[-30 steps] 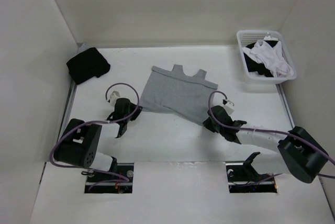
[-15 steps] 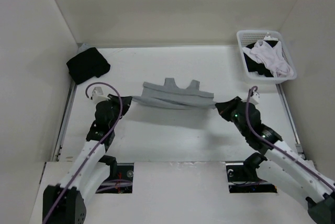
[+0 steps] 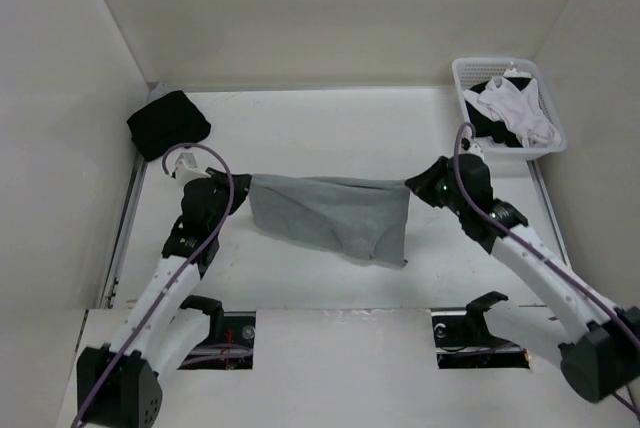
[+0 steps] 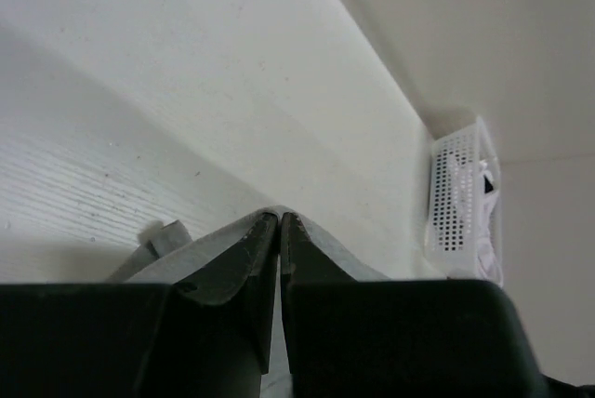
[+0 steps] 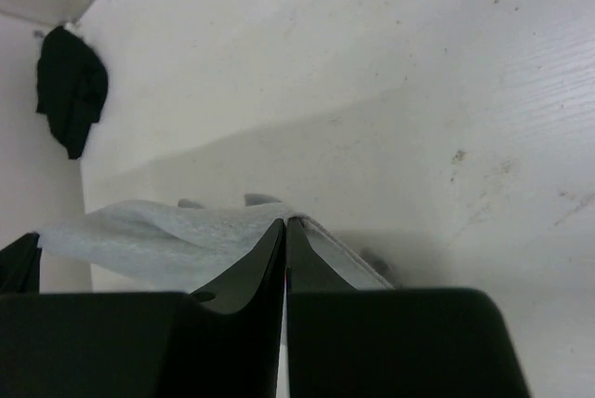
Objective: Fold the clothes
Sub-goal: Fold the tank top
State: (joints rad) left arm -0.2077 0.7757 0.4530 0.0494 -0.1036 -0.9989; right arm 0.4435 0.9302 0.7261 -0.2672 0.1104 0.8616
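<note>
Left of the basket [image 3: 466, 108], the grey T-shirt [image 3: 330, 213] hung stretched — left gripper [image 3: 240, 185] clamped on one top corner, right gripper [image 3: 410, 189] clamped on the other

The grey T-shirt [image 3: 330, 213] hangs like a curtain between the left gripper [image 3: 243, 186] and the right gripper [image 3: 410, 188], both pinched on it, barring the middle of the tabletop [image 3: 330, 133] from side to side. Behind it, the far strip lies open. A black folded bundle [image 3: 168, 124] fills the far left corner. A white basket [image 3: 465, 113] of white and black garments [image 3: 515, 108] fills the far right corner. The left arm [image 3: 180, 268] and right arm [image 3: 530, 258] slant in from the near edge.
</note>
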